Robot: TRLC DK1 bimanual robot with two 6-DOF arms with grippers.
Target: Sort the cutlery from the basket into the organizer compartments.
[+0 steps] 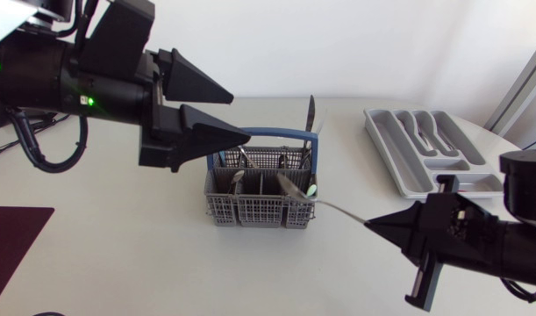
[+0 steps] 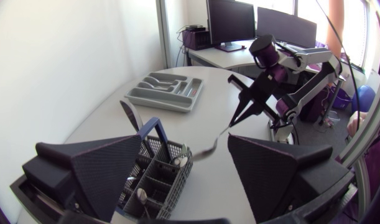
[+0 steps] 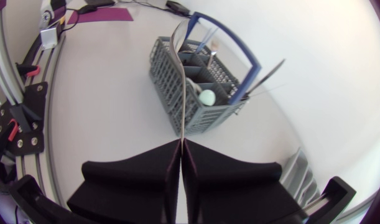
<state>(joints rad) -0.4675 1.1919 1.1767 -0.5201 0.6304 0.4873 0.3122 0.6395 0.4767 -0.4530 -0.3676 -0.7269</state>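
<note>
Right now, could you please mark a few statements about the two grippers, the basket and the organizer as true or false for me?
1. The right gripper is shut on a slim metal utensil. True.
2. The left gripper is shut on the basket. False: it is open above the basket and holds nothing.
3. The organizer holds no cutlery. False: a few pieces already lie in its compartments.
4. A knife sticks up out of the basket. True.
</note>
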